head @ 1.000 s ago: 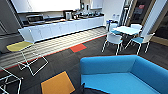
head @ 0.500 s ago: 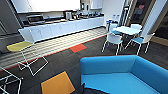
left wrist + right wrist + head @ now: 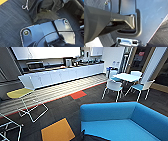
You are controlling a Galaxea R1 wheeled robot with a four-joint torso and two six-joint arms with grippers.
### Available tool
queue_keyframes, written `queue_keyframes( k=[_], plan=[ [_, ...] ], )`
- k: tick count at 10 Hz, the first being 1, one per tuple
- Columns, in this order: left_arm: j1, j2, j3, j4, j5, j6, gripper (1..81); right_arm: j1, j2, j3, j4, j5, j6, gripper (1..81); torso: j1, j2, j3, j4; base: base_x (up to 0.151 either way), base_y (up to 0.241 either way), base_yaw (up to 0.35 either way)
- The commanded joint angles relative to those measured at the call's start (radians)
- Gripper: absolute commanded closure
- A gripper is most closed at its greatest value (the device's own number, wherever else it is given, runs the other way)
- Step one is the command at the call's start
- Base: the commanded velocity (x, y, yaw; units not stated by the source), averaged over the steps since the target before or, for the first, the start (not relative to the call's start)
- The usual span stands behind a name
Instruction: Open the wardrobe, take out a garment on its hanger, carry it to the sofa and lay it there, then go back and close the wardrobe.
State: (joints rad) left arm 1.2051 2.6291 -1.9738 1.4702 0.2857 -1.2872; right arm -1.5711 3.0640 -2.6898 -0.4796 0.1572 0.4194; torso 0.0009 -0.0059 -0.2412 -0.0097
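Note:
The bright blue sofa [image 3: 122, 122] stands close in front of me at the lower right of the head view, a dark garment on the near left corner of its seat and its rounded back toward the room. In the left wrist view the dark garment [image 3: 41, 7] hangs in folds over the grey carpet. The white curved hook of its hanger [image 3: 25, 6] shows beside it. Neither of the robot's grippers is closed on the hanger.
A yellow wire-legged stool [image 3: 18, 92] stands to the left. A white table [image 3: 126, 77] with white and teal chairs [image 3: 113, 85] is at the back right. A long white kitchen counter [image 3: 62, 73] runs along the far wall. An orange carpet tile [image 3: 57, 130] lies left of the sofa.

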Motion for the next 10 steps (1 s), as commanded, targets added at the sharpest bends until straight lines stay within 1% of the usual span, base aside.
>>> queue_keyframes(
  k=[1,7,8,10],
  plan=[
    [-0.041,-0.015,0.016,0.016,0.033,0.005,1.0,0.001,0.014,0.007,-0.002,-0.05,-0.004,1.0,0.0,0.0,0.0,0.0,-0.088,0.0,0.0],
    [-0.032,-0.015,0.016,0.016,0.032,0.006,1.0,0.001,0.015,0.007,-0.002,-0.051,-0.004,1.0,-0.001,-0.001,0.001,0.0,-0.106,0.0,0.0],
    [-0.032,-0.013,0.016,0.016,0.032,0.006,1.0,0.001,0.015,0.007,-0.002,-0.051,-0.004,1.0,-0.001,-0.001,0.001,0.0,-0.075,0.0,0.0],
    [-0.032,-0.02,0.016,0.016,-0.017,0.006,1.0,0.002,0.014,0.007,-0.002,-0.051,-0.004,1.0,-0.001,-0.003,0.001,0.0,0.0,0.0,0.0]
  ],
)
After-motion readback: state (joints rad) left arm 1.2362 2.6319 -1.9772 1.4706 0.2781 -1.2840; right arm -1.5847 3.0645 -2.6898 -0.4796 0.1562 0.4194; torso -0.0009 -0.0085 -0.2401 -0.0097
